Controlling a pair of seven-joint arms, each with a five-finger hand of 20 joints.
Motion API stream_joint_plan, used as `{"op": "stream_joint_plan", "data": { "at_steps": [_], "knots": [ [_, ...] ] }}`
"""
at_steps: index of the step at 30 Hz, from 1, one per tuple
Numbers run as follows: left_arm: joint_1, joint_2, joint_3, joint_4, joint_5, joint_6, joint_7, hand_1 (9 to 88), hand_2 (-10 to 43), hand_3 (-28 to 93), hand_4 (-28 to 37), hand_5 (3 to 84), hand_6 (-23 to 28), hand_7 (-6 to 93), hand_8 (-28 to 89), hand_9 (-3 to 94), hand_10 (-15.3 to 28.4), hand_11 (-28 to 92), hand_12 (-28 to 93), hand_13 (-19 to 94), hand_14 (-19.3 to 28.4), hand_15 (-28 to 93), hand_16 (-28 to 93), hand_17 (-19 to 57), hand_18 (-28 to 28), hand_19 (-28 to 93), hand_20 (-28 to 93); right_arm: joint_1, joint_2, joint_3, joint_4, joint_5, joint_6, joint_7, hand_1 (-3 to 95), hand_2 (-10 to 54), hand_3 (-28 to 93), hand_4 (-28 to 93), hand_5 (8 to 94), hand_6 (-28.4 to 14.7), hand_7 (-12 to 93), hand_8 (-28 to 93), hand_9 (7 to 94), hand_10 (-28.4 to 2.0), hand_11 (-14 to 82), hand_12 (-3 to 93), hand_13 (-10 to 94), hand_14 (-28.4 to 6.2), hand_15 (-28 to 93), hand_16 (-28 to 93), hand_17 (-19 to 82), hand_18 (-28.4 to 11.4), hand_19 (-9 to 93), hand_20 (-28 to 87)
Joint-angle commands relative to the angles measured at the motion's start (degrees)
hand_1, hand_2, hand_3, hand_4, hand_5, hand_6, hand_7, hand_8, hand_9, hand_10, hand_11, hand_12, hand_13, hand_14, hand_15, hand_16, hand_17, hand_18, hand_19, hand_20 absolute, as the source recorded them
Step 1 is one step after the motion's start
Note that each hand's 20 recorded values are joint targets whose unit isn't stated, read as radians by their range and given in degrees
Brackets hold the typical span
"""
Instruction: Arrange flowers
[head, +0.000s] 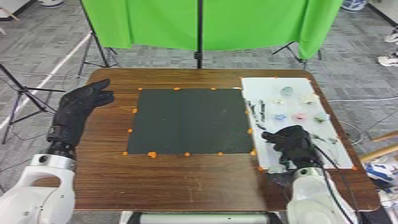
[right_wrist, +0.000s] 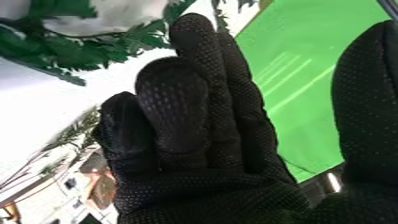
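- Flowers lie spread on a white sheet (head: 259, 84) along the right edge of the brown table (head: 107, 187), mostly on the sheet's far half.
- Nearest the table's far edge is a pale green flower (head: 287, 91); a pale yellow flower (head: 308, 100) and a whitish flower (head: 278, 101) lie a little closer in.
- Nearer still, a blue flower (head: 280, 117), a pink flower (head: 299, 116) and a green flower (head: 320, 119) form a loose row, the green one closest to the table's right edge.
- Dark stems (head: 260, 111) run along the sheet's left side, and a green sprig (head: 322, 139) lies between the right hand (head: 291, 137) and the table's right edge.
- The right hand is over the near half of the sheet, mostly closed, its fingers curled and the thumb held apart, with nothing gripped. In the right wrist view, green leaves (right_wrist: 84, 47) show beyond the fingertips, around something whitish.
- Left of the sheet, a dark mat (head: 191, 120) covers the middle of the table, with orange dots (head: 152, 155) around its border.
- The left hand (head: 82, 100) is at the table's left edge, toward the far left corner, open and relaxed, holding nothing.
- Past the far edge hangs a green cloth (head: 142, 25).
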Motion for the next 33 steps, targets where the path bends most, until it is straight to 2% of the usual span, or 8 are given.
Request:
{"op": "stream_joint_plan", "data": {
  "at_steps": [1,4,13,20,23,28,30,33],
  "knots": [
    [0.31,0.44,-0.2,-0.2,0.54,-1.36,-1.36,24.8,5.4,63,-27.3,46.2,5.6,9.4,-5,45.9,15.8,18,13,37,20.4,23,-1,8.0,13.1,15,16,-1.83,2.53,1.07,-1.75,-20.6,-5.51,2.26,33.1,-9.5,61,-22,67.2,-7.2,18,-5,76.3,-16.2,28.8,28.0,80,-7.8,64,33,50,-19.3,93,55],
    [0.5,0.55,-0.21,-0.3,0.44,-1.42,-1.54,25.1,5.2,63,-27.1,46.2,5.6,9.4,-5,45.9,15.8,18,13,37,20.4,23,-1,8.0,13.1,16,16,-2.47,3.1,0.84,-1.66,-22.83,-6.31,2.51,33.1,-9.5,61,-22,67.5,-7.1,19,-4,76.3,-16.0,29.4,28.6,80,-7.7,65,34,51,-19.1,93,55],
    [0.3,0.69,0.0,-0.34,0.77,-2.43,-2.27,25.7,4.6,62,-26.2,46.2,5.5,9.4,-5,45.9,15.8,18,13,37,20.4,23,-1,8.1,13.1,16,16,-0.07,3.94,-2.12,1.15,-24.3,-16.11,7.58,33.4,-9.5,61,-22,68.4,-6.6,21,-4,76.7,-15.8,31.3,30.1,80,-7.1,65,34,52,-18.5,93,56],
    [0.82,0.54,-0.36,-0.63,0.97,-2.4,-2.69,26.0,4.0,62,-25.3,46.0,5.5,9.4,-5,45.7,15.8,18,13,37,20.4,23,-2,8.2,13.1,16,16,-0.21,4.05,-3.06,2.51,-23.46,-18.42,9.0,35.4,-9.5,59,-20,68.0,-7.2,22,-3,76.7,-15.9,31.9,30.7,82,-5.6,64,36,55,-17.2,93,57],
    [0.48,0.5,-0.27,-0.45,1.01,-2.69,-2.87,26.4,3.7,62,-25.1,46.0,5.5,9.3,-5,45.8,15.8,18,13,37,20.4,23,-1,8.2,13.1,16,16,-0.09,3.57,-3.53,3.11,-23.03,-18.18,8.9,35.6,-9.5,59,-19,67.6,-7.2,23,-3,76.6,-16.0,32.3,31.2,82,-5.4,64,36,55,-16.6,93,57],
    [0.63,0.39,-0.47,-0.56,1.17,-3.02,-3.2,27.1,3.3,62,-24.4,46.0,5.5,9.3,-5,45.6,15.7,18,13,37,20.3,23,-1,8.2,13.2,16,16,0.12,1.91,-4.58,3.28,-22.64,-19.77,9.65,45.0,-9.5,61,-17,63.6,-7.3,34,-3,75.2,-15.9,37.6,34.3,84,-4.1,62,37,57,-15.0,93,55],
    [0.68,0.32,-0.58,-0.62,1.22,-2.99,-3.32,27.5,3.2,61,-24.2,45.9,5.5,9.3,-5,45.6,15.8,18,13,37,20.3,23,-1,8.1,13.2,16,16,0.16,1.42,-5.25,3.56,-22.51,-19.82,9.74,47.7,-9.5,62,-17,62.0,-7.1,36,6,75.0,-15.3,37.4,40.3,85,-3.6,62,38,58,-14.6,93,55],
    [0.74,0.18,-0.64,-0.65,1.31,-3.27,-3.5,28.2,2.8,61,-23.6,45.7,5.5,9.3,-5,45.4,15.7,18,13,37,20.3,23,-1,8.1,13.2,16,16,0.24,0.93,-6.15,4.73,-22.15,-18.83,9.47,56.9,-9.5,53,-13,58.4,-6.1,43,23,74.4,-13.8,38.1,53.9,86,-2.4,62,39,61,-13.2,93,55]
  ]
}}
